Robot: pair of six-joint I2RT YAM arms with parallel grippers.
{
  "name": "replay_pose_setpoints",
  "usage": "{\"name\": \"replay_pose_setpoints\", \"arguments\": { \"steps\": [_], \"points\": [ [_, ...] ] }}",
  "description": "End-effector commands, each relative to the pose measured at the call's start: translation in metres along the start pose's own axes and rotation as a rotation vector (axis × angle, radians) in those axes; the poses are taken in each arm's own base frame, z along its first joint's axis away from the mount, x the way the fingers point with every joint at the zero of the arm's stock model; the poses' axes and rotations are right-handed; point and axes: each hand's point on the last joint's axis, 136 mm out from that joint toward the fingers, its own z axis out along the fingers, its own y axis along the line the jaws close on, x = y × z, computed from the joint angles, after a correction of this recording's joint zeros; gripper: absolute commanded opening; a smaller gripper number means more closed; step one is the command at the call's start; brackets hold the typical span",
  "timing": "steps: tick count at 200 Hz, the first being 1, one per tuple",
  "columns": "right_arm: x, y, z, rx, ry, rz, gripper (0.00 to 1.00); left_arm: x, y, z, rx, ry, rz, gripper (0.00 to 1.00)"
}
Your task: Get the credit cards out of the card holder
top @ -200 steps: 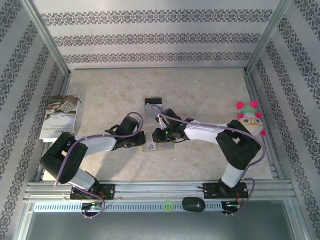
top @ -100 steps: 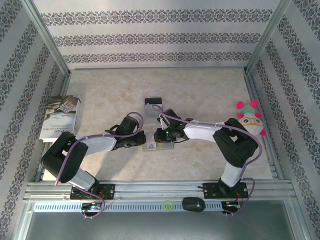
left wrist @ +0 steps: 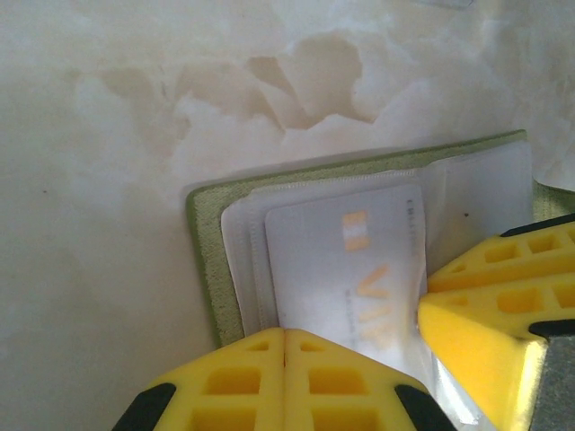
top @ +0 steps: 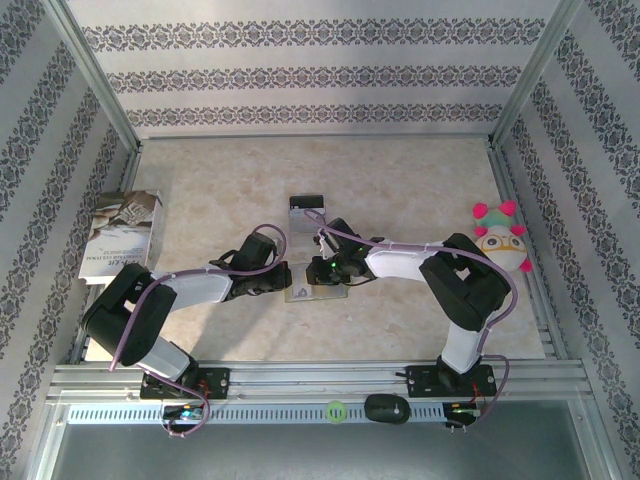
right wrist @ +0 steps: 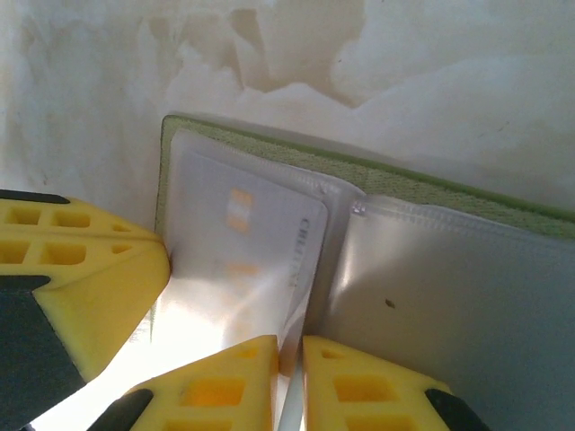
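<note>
On my left wrist view, the credit card [left wrist: 341,269] in the card holder's [left wrist: 202,242] clear pocket carries big pale orange letters, "VI", toward its five o'clock corner; the rest of the word is hidden. A line of tiny grey print runs along the card's three o'clock edge, too faint for me to read. On my right wrist view, small grey print at the card's [right wrist: 238,251] three o'clock edge starts "CRE" and then blurs. From the top, the booklet [top: 120,235] at nine o'clock shows printed lines I can't make out.
</note>
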Motion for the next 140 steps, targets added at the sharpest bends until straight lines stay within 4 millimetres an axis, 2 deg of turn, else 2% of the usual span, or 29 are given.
{"name": "replay_pose_setpoints", "arguments": {
  "steps": [1,21,44,140],
  "points": [
    [0.007,0.0,0.012,-0.045,0.028,0.036,0.16,0.021,0.023,0.008,-0.052,0.069,-0.034,0.0],
    [0.007,0.004,0.013,-0.07,0.028,0.042,0.12,0.023,0.023,0.01,-0.047,0.076,-0.036,0.0],
    [0.006,-0.002,0.01,-0.043,0.007,0.041,0.0,0.022,0.022,0.008,-0.048,0.071,-0.034,0.0],
    [0.004,-0.028,-0.023,0.131,-0.113,0.04,0.0,0.02,0.022,0.004,-0.053,0.061,-0.035,0.0]
  ]
}}
